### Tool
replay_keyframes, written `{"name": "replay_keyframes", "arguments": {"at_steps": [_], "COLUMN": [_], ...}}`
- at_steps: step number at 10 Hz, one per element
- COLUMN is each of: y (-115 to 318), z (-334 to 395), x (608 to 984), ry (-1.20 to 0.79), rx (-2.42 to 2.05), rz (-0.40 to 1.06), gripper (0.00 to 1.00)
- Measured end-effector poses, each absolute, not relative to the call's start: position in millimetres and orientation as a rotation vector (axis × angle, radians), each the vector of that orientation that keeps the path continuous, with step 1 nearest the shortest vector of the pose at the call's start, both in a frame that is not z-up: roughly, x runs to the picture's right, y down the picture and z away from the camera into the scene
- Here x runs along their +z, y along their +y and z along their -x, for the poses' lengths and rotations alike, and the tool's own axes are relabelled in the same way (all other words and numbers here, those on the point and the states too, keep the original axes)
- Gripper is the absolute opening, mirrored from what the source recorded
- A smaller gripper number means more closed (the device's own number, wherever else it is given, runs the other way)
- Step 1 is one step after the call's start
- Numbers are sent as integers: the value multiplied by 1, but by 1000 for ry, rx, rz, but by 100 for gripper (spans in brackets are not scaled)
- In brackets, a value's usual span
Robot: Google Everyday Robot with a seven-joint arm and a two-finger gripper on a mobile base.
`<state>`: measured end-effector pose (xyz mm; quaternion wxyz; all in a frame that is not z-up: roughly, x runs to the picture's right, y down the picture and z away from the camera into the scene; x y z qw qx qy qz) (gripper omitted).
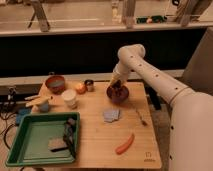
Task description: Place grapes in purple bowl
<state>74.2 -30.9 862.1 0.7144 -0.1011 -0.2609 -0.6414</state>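
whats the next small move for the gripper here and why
Probably release, then lift straight up. The gripper sits right over the purple bowl at the table's far edge, and no grapes show anywhere else on the table, so they're likely at the bowl already.

The claw [116, 84] hangs over the purple bowl [118, 94] at frame centre; bare tabletop [100, 140] lies below, between green tray [30, 155] and carrot [125, 144].
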Motion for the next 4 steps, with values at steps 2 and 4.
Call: {"name": "replay_keyframes", "arguments": {"at_steps": [2, 4], "y": [-31, -32], "z": [-75, -77], "x": [862, 863], "ry": [-577, -575], "rx": [-1419, -1413], "rz": [222, 220], "gripper": [53, 57]}}
